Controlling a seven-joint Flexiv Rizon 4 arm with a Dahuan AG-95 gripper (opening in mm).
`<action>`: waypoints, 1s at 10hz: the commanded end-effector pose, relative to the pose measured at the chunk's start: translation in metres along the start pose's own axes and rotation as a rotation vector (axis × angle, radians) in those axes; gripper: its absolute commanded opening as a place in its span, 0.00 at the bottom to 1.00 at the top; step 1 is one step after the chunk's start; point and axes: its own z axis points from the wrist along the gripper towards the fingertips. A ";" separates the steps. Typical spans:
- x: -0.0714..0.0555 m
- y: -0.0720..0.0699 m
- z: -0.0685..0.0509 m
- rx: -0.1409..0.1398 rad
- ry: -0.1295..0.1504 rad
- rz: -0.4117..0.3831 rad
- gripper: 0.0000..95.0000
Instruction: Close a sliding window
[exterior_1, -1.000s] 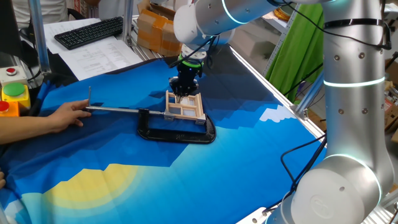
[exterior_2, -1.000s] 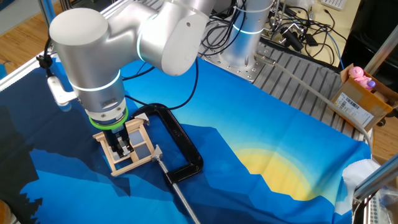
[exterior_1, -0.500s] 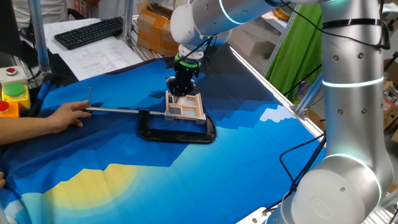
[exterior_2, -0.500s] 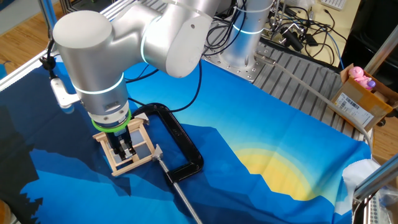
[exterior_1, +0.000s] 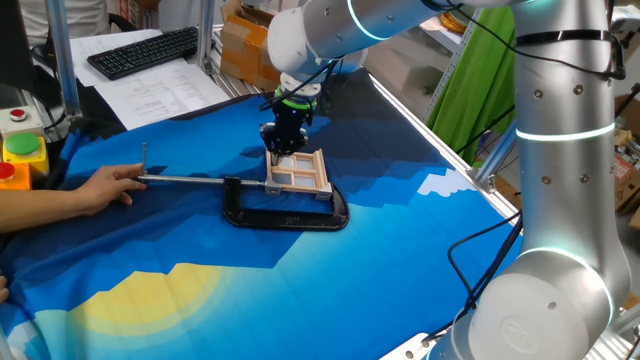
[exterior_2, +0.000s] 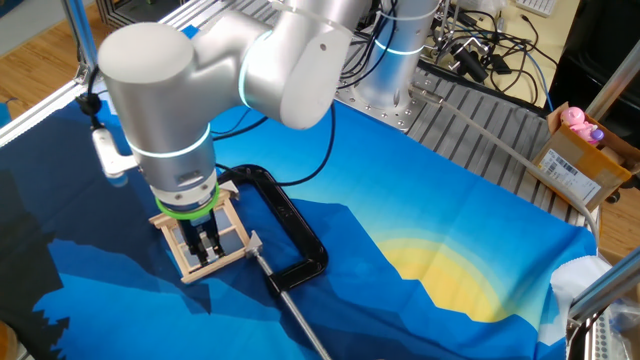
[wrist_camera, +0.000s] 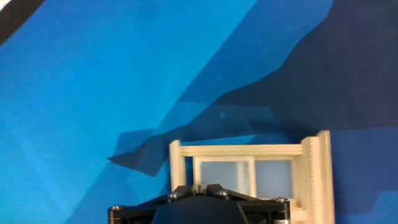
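Note:
The sliding window (exterior_1: 298, 175), a small pale wooden frame with crossbars, lies flat on the blue cloth and is held by a black clamp (exterior_1: 285, 215). It also shows in the other fixed view (exterior_2: 190, 262) and in the hand view (wrist_camera: 249, 163). My gripper (exterior_1: 281, 150) points straight down with its fingertips in the frame at the window's far left corner. In the other fixed view my gripper (exterior_2: 208, 243) stands inside the frame. In the hand view my gripper (wrist_camera: 199, 188) has its two fingers together against the pane. Its jaws are shut and hold nothing.
The clamp's long metal rod (exterior_1: 190, 179) runs left to a person's hand (exterior_1: 95, 188), which holds it. Red and yellow buttons (exterior_1: 20, 150) stand at the far left. A keyboard (exterior_1: 145, 50) and papers lie behind. Cables (exterior_2: 480, 50) and a cardboard box (exterior_2: 580, 160) are at the table's side.
My gripper has moved a little to the left along the window's far edge in the one fixed view. The window frame, the clamp and the person's hand have stayed in place.

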 end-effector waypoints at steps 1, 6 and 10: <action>0.002 0.001 -0.012 0.018 0.059 -0.044 0.00; 0.002 -0.009 -0.043 -0.059 0.273 -0.161 0.00; 0.013 -0.019 -0.077 -0.091 0.316 -0.203 0.00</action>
